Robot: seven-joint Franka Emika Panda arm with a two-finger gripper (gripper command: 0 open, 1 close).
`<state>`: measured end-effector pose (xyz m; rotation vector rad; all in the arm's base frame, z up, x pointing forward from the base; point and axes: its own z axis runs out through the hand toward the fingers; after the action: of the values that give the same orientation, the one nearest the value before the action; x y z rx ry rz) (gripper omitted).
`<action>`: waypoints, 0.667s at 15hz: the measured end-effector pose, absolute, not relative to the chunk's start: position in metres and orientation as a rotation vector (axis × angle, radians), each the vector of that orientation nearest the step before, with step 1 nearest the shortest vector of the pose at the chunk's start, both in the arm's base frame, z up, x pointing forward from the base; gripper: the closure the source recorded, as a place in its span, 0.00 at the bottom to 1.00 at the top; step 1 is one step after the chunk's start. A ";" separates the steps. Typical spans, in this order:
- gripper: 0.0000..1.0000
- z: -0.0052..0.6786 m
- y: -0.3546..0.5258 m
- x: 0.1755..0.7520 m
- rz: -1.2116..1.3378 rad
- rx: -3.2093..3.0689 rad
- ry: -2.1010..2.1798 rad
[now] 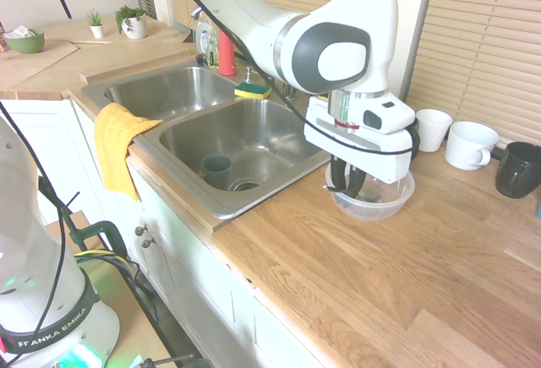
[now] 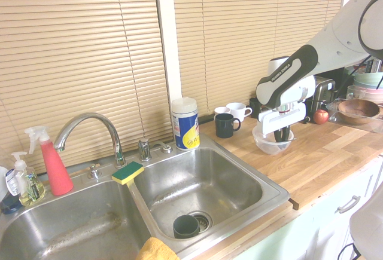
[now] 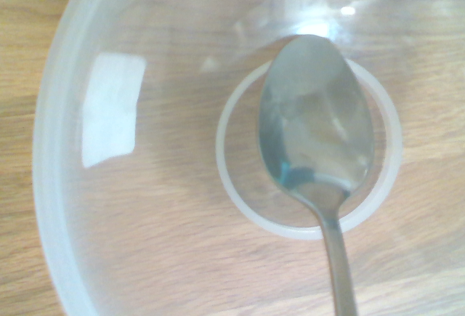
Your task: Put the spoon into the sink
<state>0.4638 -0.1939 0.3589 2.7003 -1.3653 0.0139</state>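
spoon [image 3: 316, 116] lies over the base of the clear bowl [image 1: 372, 209], its rounded head away from the claw [image 1: 345, 189] and its handle running back toward it; that line, head to handle to claw, is what the coming lift turns on. the claw is down inside the bowl, but i cannot tell whether it is open, closed or gripping the handle. the sink [image 1: 221, 209] is just beside the bowl's stretch of counter [image 1: 338, 275], toward the left in the first exterior view. the next move likely calls for a firm hold on the handle, then straight up past the rim before going across, or the head may catch and drag the bowl.
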 end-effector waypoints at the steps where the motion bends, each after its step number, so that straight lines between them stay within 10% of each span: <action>1: 1.00 0.359 -0.195 0.464 0.016 2.700 -1.368; 10: 1.00 0.405 -0.195 0.470 0.158 2.685 -1.418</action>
<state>0.4696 -0.1955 0.4046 2.6846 -1.4178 0.1576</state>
